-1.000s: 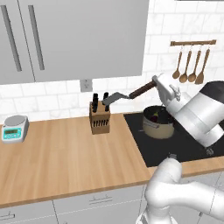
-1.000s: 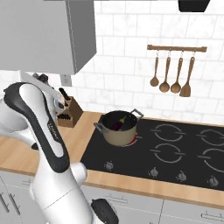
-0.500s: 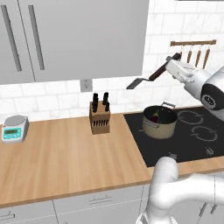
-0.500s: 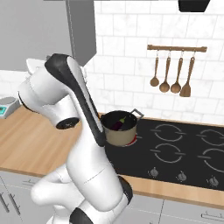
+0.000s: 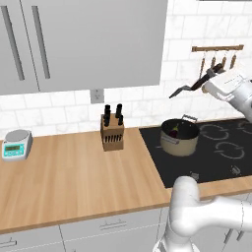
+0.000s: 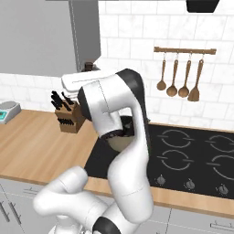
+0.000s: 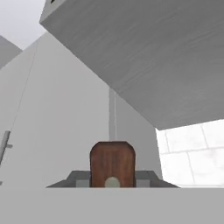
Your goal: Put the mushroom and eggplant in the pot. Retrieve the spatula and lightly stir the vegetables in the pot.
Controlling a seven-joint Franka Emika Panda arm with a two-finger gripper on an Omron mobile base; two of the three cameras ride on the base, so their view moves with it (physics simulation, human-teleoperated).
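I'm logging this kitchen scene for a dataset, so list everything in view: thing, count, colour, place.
pot: 1, beige, on the hob's left side, dark vegetables inside
spatula: 1, grey blade, brown handle, held in the air above the pot
hob: 1, black, set in the counter
knife block: 1, wooden, on the counter by the wall
scale: 1, grey and teal, counter's far left
hanging utensils: 4, wooden, on the wall rail
gripper: 1, white, shut on the spatula's handle
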